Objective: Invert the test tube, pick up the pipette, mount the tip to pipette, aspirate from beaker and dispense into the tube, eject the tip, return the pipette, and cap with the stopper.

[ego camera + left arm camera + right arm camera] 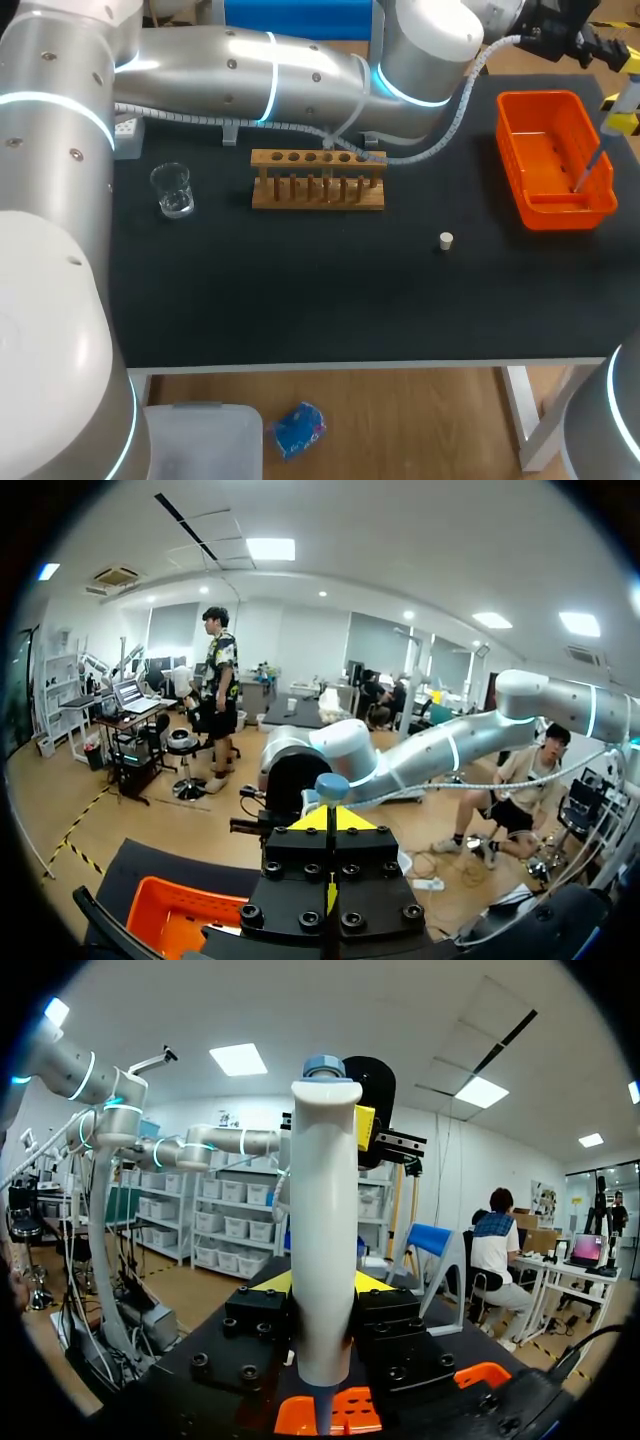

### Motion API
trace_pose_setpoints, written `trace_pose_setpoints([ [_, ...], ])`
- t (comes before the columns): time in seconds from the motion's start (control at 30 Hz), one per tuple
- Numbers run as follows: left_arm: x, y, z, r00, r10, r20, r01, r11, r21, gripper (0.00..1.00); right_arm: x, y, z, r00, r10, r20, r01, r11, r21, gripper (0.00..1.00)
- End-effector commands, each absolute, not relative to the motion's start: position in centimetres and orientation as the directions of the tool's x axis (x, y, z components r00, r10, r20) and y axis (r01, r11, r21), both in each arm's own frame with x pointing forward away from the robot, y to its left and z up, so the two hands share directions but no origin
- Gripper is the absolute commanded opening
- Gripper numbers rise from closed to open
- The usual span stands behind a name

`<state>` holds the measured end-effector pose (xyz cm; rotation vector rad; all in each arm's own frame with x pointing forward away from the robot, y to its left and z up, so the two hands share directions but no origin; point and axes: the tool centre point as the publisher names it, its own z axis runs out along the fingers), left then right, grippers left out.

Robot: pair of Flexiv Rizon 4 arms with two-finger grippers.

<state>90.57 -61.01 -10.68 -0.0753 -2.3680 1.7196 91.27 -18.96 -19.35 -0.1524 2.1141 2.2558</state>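
Right wrist view: the white plastic pipette with a blue-grey knob (323, 1230) stands upright, clamped in the right gripper (320, 1282). Tip ejection seems to be the step in hand, and next the ejector needs pressing. The left gripper (331, 820), fingers together, sits at the knob. The head view also shows the pipette's lower end over the orange plastic tray (515, 130).
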Motion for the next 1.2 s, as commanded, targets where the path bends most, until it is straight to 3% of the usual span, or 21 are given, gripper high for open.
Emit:
trace_pose_setpoints([
  [0.03, 90.9, -61.4, -12.0, -0.974, 0.169, 0.149, -0.086, 0.332, -0.939, 0.00, 91.4, -19.0, -18.2, -0.994, -0.041, -0.104, -0.101, -0.067, 0.993, 0.00],
  [0.63, 91.1, -60.8, -10.9, -0.981, 0.148, 0.127, -0.076, 0.308, -0.948, 0.00, 91.4, -19.0, -18.2, -0.994, -0.041, -0.104, -0.101, -0.067, 0.993, 0.00],
  [1.2, 91.6, -60.9, -6.5, -0.979, 0.171, 0.108, -0.036, 0.378, -0.925, 0.00, 91.4, -19.0, -18.2, -0.994, -0.041, -0.104, -0.101, -0.067, 0.993, 0.00],
])
